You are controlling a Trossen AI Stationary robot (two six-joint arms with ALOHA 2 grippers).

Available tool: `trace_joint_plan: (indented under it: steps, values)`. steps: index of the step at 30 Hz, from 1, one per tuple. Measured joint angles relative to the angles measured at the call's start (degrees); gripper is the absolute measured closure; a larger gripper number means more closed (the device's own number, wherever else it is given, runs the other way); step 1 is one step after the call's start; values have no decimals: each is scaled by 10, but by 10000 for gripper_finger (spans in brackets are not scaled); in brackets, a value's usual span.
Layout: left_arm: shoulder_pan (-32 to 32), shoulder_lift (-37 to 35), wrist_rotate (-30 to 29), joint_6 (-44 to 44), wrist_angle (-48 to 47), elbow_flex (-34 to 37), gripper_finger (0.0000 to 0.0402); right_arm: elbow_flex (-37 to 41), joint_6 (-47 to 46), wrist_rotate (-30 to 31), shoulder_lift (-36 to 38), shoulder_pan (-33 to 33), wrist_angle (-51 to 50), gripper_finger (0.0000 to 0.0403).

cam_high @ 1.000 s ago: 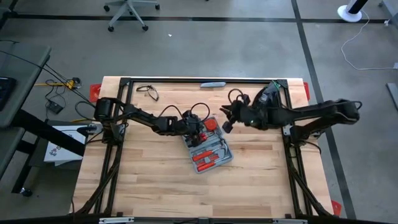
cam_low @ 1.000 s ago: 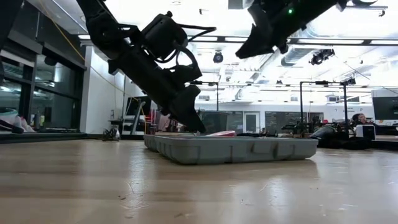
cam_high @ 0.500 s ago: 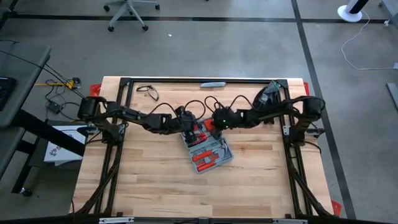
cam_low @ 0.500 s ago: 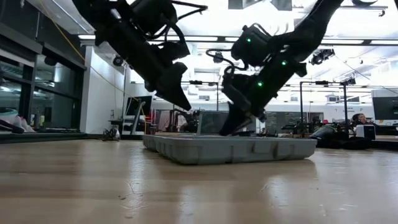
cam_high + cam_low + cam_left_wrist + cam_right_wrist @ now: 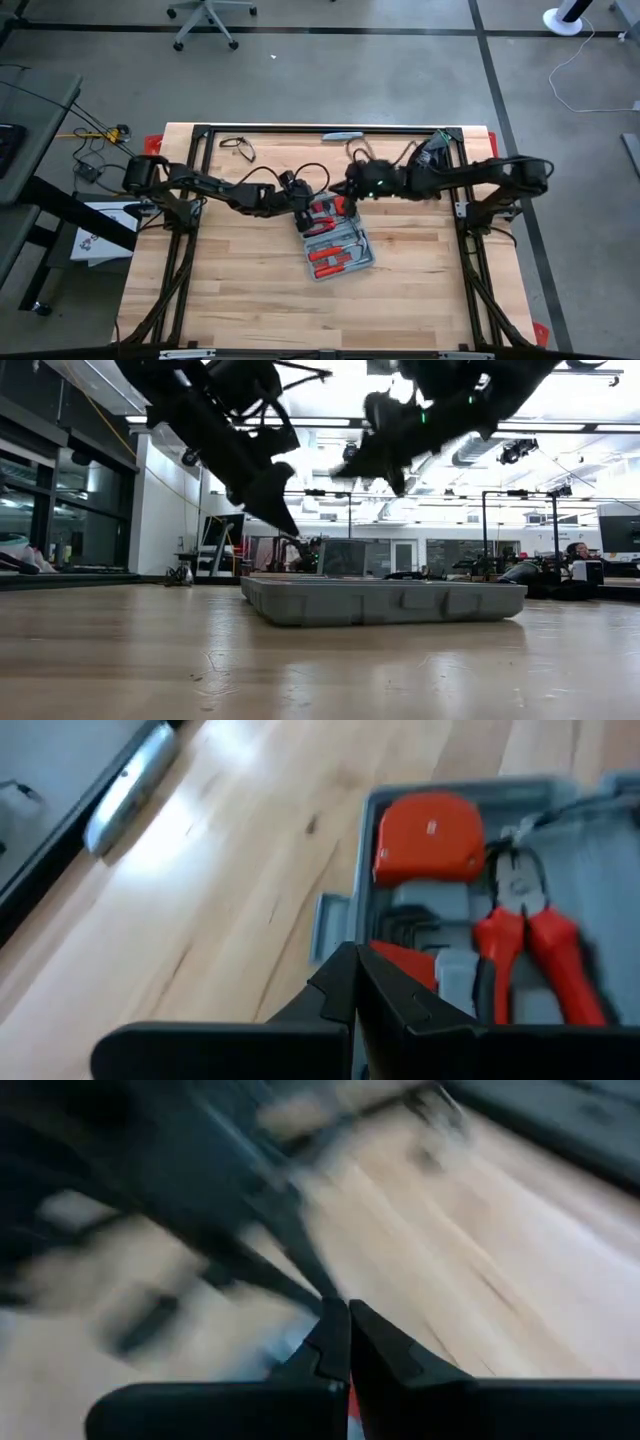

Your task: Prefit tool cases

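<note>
The tool case (image 5: 337, 245) lies open near the middle of the table (image 5: 240, 300), turned at a slant, its blue-grey tray showing red-handled tools. From table height the tool case (image 5: 385, 601) sits flat on the wood, a long grey tray with ribbed sides. The left pincer (image 5: 303, 212) is raised above the tray's far left corner, its fingers pressed together and gripping nothing. The left wrist camera shows that closed tip (image 5: 352, 982) over the tray's edge, with a red tape measure (image 5: 428, 838) in its pocket and red-handled pliers (image 5: 530, 935) just beside it in the moulded inside. The right pincer (image 5: 349, 187) hangs above the table just beyond the case's far end, fingers also shut tight and holding nothing; from the low camera it sits well above the tray (image 5: 378, 455). A slim grey-blue bar (image 5: 342, 136) rests at the table's far edge, well apart from the case, and a pair of glasses (image 5: 238, 147) lies toward the far left.
</note>
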State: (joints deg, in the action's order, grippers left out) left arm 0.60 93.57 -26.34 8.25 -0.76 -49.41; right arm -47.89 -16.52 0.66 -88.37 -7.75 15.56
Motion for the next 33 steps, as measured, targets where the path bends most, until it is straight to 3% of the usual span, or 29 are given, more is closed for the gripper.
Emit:
trace_joint_plan:
  steps: [4,6,10,15,23,27,33]
  values:
    - [13,-36,-2,-9,22,6,401,-1,-19,-136,17,-17,151,403]
    - [25,-70,0,-23,58,31,401,-1,-35,-155,8,-19,178,403]
    - [43,-158,7,-29,144,108,401,0,-43,-157,-38,-11,166,403]
    - [47,-253,5,-21,217,187,401,0,-76,-157,-120,-2,222,403]
    - [47,-279,1,1,222,214,401,0,-147,-158,-252,-5,285,403]
    - [47,-278,1,1,221,214,401,0,-179,-179,-251,-11,312,403]
    - [45,-278,0,-4,221,214,401,-2,-158,-179,-182,7,318,403]
